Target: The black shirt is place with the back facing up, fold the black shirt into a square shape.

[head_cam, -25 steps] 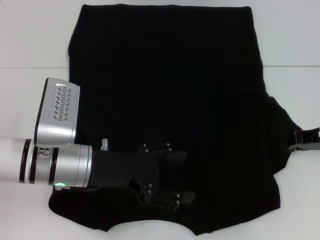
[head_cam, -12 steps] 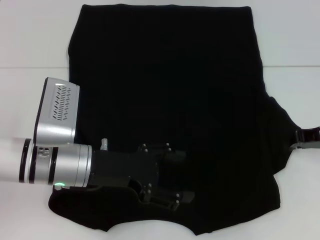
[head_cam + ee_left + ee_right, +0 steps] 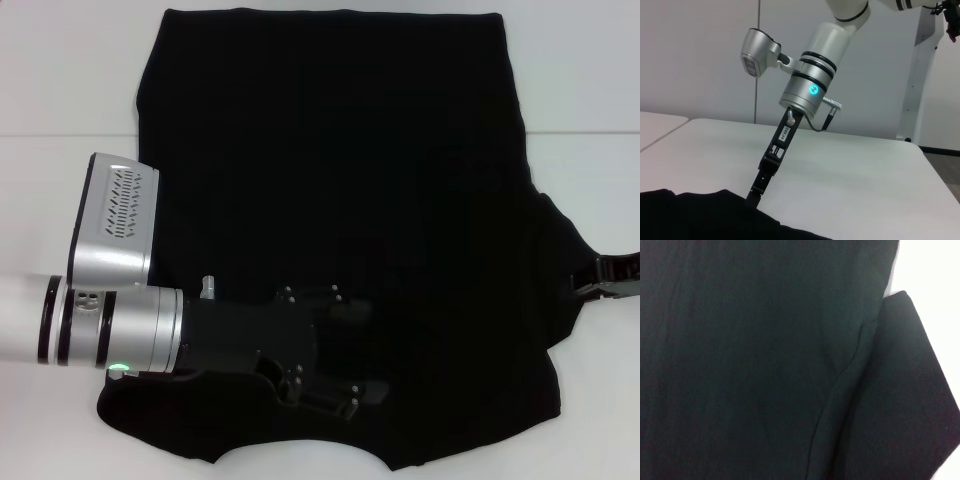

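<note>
Lying limp and light beneath the left tool (image 3: pixel 330 375), jaw state unclear, black shirt (image 3: pixel 340 160) likely draping easily, best pinched at sleeve edge beside right tool (image 3: pixel 605 280), grip unclear.

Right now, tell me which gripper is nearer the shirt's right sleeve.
Right. The right gripper sits at the outer edge of the right sleeve of the shirt. The left gripper is over the shirt's near left part, well away from that sleeve.

One black shirt (image 3: pixel 340 180), spread flat. One white surface (image 3: pixel 60 80) under it. Two grippers: left gripper (image 3: pixel 335 375) over the shirt, right gripper (image 3: pixel 605 282) at the sleeve edge.
</note>
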`<state>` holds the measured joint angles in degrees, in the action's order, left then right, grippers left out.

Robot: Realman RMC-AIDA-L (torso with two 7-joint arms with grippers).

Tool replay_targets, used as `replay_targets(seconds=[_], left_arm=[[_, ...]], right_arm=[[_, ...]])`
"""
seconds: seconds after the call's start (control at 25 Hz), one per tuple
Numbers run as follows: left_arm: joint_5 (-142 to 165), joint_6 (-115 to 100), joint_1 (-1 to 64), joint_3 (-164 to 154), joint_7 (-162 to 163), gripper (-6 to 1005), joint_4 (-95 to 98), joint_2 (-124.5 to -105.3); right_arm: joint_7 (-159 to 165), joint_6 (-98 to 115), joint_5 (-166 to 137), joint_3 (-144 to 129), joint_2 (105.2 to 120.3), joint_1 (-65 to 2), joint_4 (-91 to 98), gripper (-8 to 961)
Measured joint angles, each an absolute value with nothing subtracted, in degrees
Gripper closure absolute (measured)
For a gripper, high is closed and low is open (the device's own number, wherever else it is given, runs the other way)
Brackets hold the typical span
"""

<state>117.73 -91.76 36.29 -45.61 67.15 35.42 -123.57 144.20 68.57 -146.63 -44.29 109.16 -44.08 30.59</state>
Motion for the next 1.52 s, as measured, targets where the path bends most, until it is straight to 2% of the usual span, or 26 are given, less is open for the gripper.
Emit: replay_targets(seconds=[0.36, 0.6, 0.92, 1.12, 1.36, 1.52], left_arm=[[117.8, -91.8, 36.3, -45.6, 67.2, 66, 35.6, -123.57], [117.7, -91.9, 36.3, -45.6, 67.2, 66, 35.8, -123.57], [117.7, -91.9, 36.3, -45.6, 67.2, 67, 35.8, -123.57], [117.7, -91.8, 36.4, -45.6, 67.2, 67, 35.8, -123.57], [117.7, -91.8, 36.5, -45.6, 67.3, 67, 35.8, -123.57], [117.7, -91.8, 36.5, -45.5, 67.3, 67, 35.8, -123.57]], right_arm=[[144.4, 68.2, -146.7, -44.4, 109.51, -44.2, 30.3, 517], [144.4, 67.8, -146.7, -44.5, 109.71, -44.2, 30.0, 469], [144.4, 66.6, -146.7, -44.5, 109.8, -44.2, 29.7, 468], [144.4, 66.3, -146.7, -44.5, 109.8, -44.4, 29.7, 524], [144.4, 65.8, -146.7, -44.6, 109.95, -44.4, 29.6, 750], [144.4, 65.8, -146.7, -45.3, 110.14, -44.5, 29.6, 832]])
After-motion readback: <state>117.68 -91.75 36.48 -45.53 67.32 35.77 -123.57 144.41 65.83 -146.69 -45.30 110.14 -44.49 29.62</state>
